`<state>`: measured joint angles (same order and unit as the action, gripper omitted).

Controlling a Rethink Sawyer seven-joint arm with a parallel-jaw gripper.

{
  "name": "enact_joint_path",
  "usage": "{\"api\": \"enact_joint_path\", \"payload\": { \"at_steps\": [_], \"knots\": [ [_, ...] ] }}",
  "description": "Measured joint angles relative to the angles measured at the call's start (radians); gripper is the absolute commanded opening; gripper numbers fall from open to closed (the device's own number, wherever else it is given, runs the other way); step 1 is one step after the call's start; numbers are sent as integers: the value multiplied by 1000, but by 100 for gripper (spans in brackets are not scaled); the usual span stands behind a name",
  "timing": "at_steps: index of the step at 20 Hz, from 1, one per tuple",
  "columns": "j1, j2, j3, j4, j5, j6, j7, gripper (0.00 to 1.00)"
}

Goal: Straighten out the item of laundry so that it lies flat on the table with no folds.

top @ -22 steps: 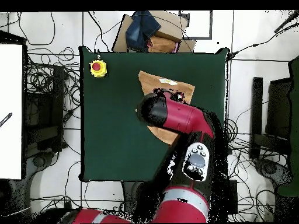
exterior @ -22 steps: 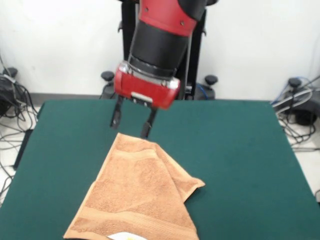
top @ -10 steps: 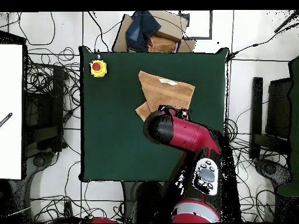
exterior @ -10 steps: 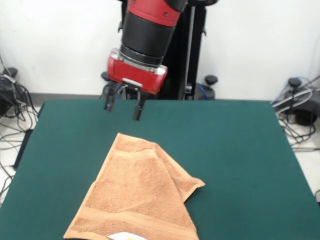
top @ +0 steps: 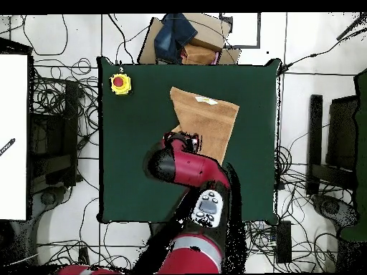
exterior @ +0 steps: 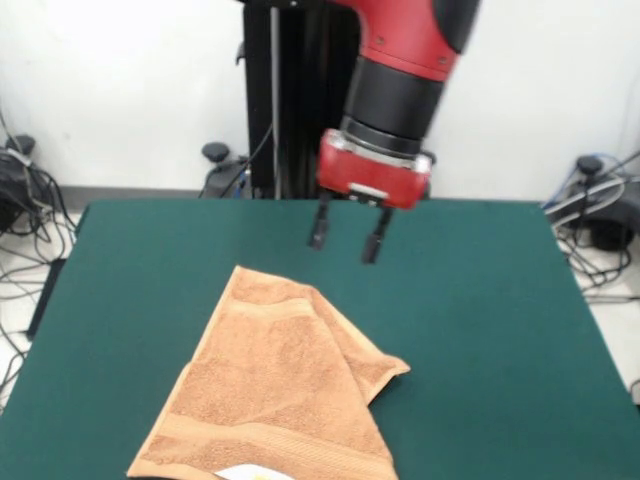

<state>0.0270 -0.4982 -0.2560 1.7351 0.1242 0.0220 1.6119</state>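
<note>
The tan-orange towel [exterior: 280,385] lies on the green table [exterior: 480,330] in the front view's lower middle, its right side folded over into a pointed flap [exterior: 378,372]. A white label peeks out at its bottom edge [exterior: 255,473]. My gripper [exterior: 348,237] hangs open and empty above the table, behind the towel's far corner and a little to the right of it. From overhead the towel [top: 208,118] sits on the table [top: 136,172] in the upper middle, and the arm hides its lower-left corner and the gripper.
A yellow box with a red button [top: 120,83] stands at the table's upper-left corner in the overhead view. Cardboard and dark cloth [top: 183,39] lie beyond the far edge. Cables litter the floor on both sides.
My gripper has swung from above the towel's far corner to the left and then across to the right in the front view, staying open. The towel has not moved.
</note>
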Motion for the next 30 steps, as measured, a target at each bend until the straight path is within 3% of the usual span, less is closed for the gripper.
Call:
{"api": "enact_joint_path", "payload": {
  "at_steps": [8,13,22,30],
  "knots": [
    [46,34,1,32,66,-49,23,100],
    [6,22,1,80,59,-63,23,100],
    [-146,-35,1,222,-8,-154,23,100],
    [-92,-37,1,248,3,-165,23,100]
  ]
}}
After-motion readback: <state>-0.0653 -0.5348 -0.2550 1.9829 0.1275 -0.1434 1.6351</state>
